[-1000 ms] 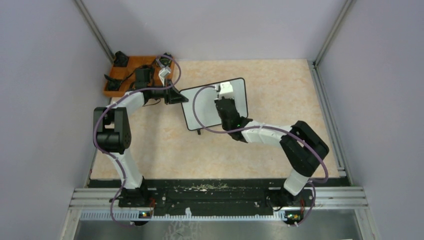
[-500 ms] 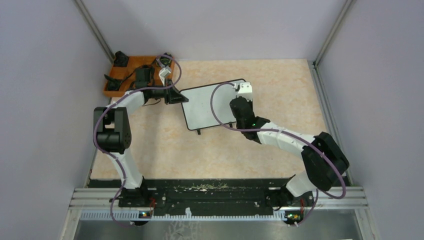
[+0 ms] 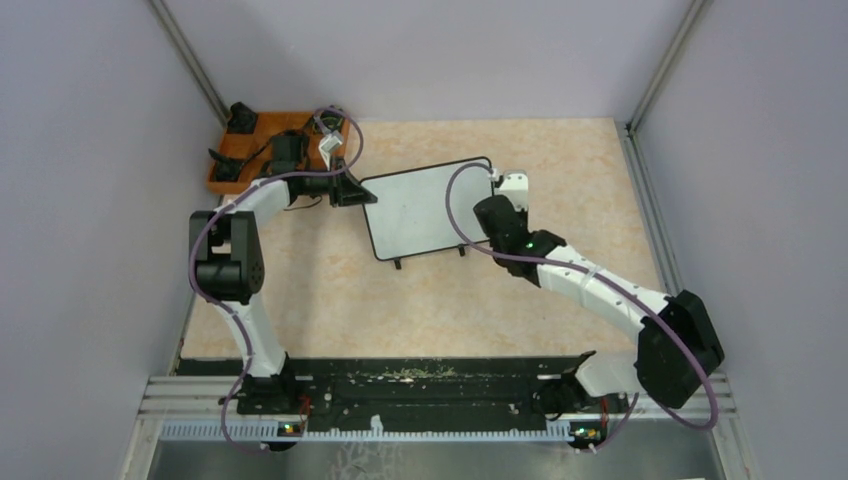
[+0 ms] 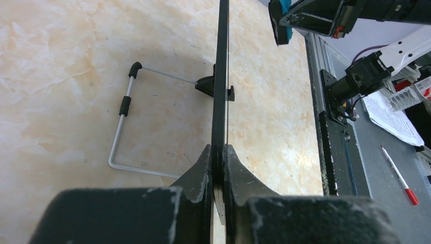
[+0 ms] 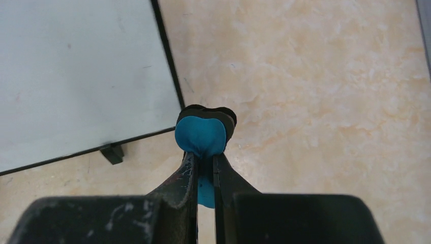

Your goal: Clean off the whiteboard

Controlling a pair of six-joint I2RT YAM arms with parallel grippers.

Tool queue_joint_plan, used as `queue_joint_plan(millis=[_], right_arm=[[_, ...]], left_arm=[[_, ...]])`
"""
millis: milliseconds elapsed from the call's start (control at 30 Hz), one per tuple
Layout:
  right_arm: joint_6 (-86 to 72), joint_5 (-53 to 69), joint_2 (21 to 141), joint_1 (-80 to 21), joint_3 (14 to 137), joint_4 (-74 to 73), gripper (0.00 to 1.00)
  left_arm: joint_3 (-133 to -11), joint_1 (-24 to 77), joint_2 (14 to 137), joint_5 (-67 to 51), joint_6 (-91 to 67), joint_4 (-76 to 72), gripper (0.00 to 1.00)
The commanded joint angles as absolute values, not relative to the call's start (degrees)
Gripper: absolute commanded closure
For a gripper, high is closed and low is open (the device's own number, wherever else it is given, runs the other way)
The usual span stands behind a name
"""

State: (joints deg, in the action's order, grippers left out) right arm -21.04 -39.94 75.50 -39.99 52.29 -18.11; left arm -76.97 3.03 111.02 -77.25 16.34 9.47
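Note:
The whiteboard (image 3: pixel 420 208) stands tilted mid-table, with a black frame, small feet and a wiped-looking white face (image 5: pixel 76 76). My left gripper (image 3: pixel 357 193) is shut on its left edge; the left wrist view shows the board edge-on (image 4: pixel 220 76) between my jaws (image 4: pixel 218 162), with its wire stand (image 4: pixel 122 127) behind. My right gripper (image 3: pixel 497 205) is shut on a blue eraser (image 5: pixel 201 134) with a black backing. It hovers just past the board's lower right corner, off the white face. The eraser also shows in the left wrist view (image 4: pixel 281 20).
An orange compartment tray (image 3: pixel 228 165) with black items sits at the far left corner, behind my left arm. Grey walls close three sides. A black rail (image 3: pixel 430 385) runs along the near edge. The beige tabletop (image 3: pixel 560 160) lies right of the board.
My right gripper has swept with the eraser from over the board's upper right area to the right and nearer, off the right edge. The left gripper and board have stayed still.

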Motion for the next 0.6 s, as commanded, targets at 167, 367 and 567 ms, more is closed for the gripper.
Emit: queue_joint_plan(millis=[167,367,567], right_arm=[[-25.79,-28.36,71.47,-27.52,50.83,-26.52,1.00],[-25.52,-17.88,74.72,-21.39,49.45,-28.01,1.00],[-23.85,-10.61,79.60,-16.82,47.68,-26.45,1.00]], left_arm=[[-77.37,3.97,114.67,-69.16,21.97,12.94,0.99],[-78.40,3.98,116.02,-66.89,21.46,13.97,0.97],[-78.22,3.98,116.47,-65.51,21.35,13.82,0.96]])
